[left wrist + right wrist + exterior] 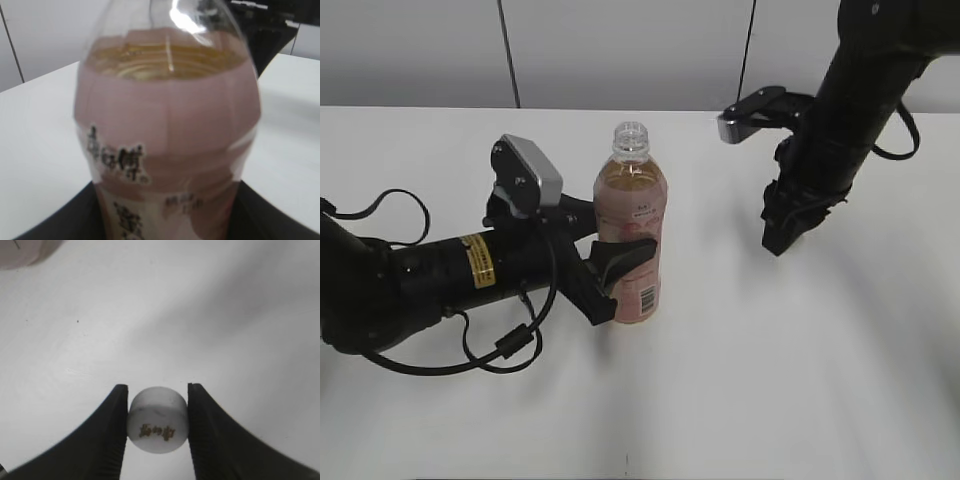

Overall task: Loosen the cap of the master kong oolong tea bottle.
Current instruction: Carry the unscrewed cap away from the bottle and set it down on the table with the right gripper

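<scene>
The master kong oolong tea bottle stands upright on the white table, its threaded neck bare and open. It fills the left wrist view, pink label and amber tea showing. My left gripper is shut on the bottle's lower body, and its dark fingers flank the bottle in the left wrist view. My right gripper hangs above the table to the right of the bottle. In the right wrist view it is shut on the white cap, which is off the bottle. The cap is hidden in the exterior view.
The white table spreads around the bottle. A black cable loops under the left arm. A grey wall with dark seams stands behind. A corner of the bottle shows at the top left of the right wrist view.
</scene>
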{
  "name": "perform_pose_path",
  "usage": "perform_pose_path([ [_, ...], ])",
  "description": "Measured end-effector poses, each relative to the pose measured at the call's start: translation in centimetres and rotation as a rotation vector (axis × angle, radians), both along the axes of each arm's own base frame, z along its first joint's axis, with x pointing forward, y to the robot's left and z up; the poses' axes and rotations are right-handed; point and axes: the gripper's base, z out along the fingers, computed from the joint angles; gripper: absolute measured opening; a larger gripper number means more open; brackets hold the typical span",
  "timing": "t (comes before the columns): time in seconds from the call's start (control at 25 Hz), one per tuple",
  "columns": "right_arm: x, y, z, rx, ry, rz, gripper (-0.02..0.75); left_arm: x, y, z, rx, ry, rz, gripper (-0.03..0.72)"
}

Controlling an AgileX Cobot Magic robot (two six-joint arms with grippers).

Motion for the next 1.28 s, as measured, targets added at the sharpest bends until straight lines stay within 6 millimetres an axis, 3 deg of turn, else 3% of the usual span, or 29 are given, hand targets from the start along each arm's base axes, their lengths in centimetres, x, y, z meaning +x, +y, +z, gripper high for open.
perform_pose_path([
  [0.2,-0.5,-0.2,-2.7,-0.030,0.068,-0.021,0.274,0.0,0.0,-0.8,-0.027,0.012,0.006,0.374],
  [0.48,-0.4,-0.3,-3.3,-0.031,0.056,-0.036,0.274,0.1,-0.1,-1.2,-0.059,0.010,0.005,0.374],
  [0.72,-0.1,-0.2,-6.2,-0.052,0.122,-0.081,0.274,0.1,-0.1,-1.2,-0.059,0.010,0.005,0.374],
  [0.96,0.0,-0.2,-6.5,-0.054,0.123,-0.136,0.277,0.1,-0.1,-1.2,-0.059,0.010,0.005,0.374],
  [1.16,0.0,-0.2,-6.6,-0.055,0.127,-0.165,0.439,0.0,-0.1,-1.2,-0.058,0.010,0.002,0.374],
  [1.28,0.0,-0.2,-6.6,-0.054,0.129,-0.175,0.490,0.0,-0.1,-1.2,-0.058,0.009,-0.002,0.411],
])
